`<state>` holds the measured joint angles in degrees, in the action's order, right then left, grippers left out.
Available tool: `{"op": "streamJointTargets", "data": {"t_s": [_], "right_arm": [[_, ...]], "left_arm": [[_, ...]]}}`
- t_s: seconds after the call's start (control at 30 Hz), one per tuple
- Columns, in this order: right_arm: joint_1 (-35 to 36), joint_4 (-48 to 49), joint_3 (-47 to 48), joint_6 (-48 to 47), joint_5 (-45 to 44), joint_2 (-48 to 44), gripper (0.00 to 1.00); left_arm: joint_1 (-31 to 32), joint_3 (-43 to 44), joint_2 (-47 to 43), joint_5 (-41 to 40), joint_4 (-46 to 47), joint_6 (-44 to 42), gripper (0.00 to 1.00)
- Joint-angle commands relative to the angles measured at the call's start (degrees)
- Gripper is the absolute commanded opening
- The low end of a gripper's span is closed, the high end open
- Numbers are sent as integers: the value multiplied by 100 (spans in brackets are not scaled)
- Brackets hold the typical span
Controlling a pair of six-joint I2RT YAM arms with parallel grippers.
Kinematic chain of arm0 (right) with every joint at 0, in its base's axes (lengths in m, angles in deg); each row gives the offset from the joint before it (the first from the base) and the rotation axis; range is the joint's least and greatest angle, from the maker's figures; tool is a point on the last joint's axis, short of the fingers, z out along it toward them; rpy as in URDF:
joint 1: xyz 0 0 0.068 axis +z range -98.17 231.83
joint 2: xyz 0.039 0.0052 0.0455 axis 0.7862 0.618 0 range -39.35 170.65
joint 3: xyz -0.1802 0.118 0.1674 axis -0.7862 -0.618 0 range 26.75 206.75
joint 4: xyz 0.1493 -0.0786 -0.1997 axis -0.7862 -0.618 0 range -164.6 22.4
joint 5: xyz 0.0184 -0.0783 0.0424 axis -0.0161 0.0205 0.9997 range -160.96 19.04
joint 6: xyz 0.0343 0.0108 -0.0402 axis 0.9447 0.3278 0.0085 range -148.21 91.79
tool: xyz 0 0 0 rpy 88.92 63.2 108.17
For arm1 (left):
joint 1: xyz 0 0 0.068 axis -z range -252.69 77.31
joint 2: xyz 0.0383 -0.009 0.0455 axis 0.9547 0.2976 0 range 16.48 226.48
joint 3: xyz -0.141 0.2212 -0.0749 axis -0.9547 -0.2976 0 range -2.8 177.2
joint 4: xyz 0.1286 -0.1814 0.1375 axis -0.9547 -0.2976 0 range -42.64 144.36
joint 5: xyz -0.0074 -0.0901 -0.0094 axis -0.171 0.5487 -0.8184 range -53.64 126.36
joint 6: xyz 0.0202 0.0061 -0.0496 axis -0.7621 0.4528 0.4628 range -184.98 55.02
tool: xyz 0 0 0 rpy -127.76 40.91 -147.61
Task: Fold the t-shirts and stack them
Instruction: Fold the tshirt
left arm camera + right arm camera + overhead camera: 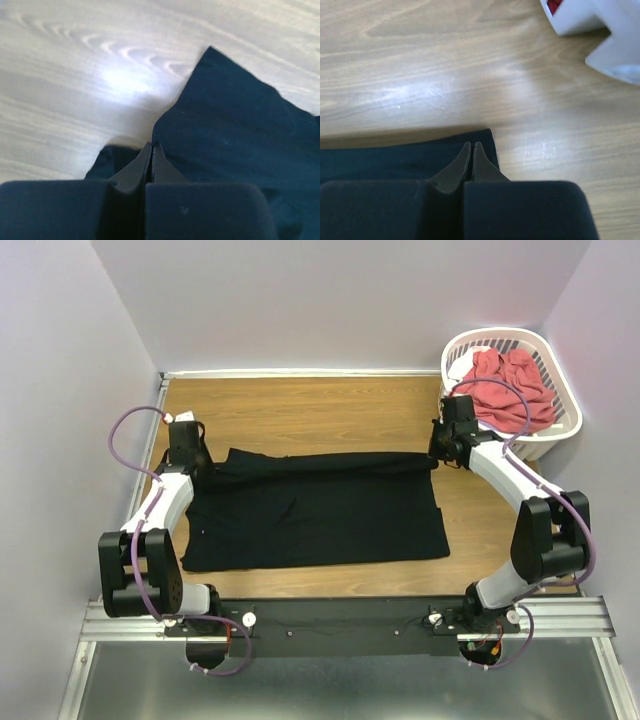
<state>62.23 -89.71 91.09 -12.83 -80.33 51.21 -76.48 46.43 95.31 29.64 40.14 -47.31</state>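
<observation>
- Black t-shirt [320, 515] lies flat mid-table [300, 410], long axis left-right.
- Left gripper [192, 452] and right gripper [438, 448] are both pressed together, apparently pinching its far edge, one at each end. The shirt body lies toward the near edge.
- Coral-red t-shirt [505, 388] sits in the laundry basket [500, 335] at the far-right corner, nearer the right arm.

Spread t-shirt [320, 515] lies flat mid-desk [300, 410], just ahead of the arm bases. Left claw [203, 467] sits at its far-left corner, right claw [436, 454] at its far-right corner. Basket [572, 420] stands in the far-right desk corner, behind the right claw, with the second t-shirt [510, 385] heaped inside.
</observation>
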Motion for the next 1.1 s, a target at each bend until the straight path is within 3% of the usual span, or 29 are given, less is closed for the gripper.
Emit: {"op": "streamJointTargets", "data": {"t_s": [0.0,0.33,0.9,1.07], "right_arm": [[-64,-13,-385,237,-206,-302,1],[-64,5,-852,510,-566,-856,0],[-64,-13,-1318,976,-417,-997,1],[-73,-13,-1468,1081,-347,-979,1]], "left_arm": [[-156,-317,-245,13,-160,166,0],[-517,-608,-895,198,-160,325,0],[-675,-687,-834,470,-467,781,0],[-780,-687,-895,224,-749,1036,0]]}}
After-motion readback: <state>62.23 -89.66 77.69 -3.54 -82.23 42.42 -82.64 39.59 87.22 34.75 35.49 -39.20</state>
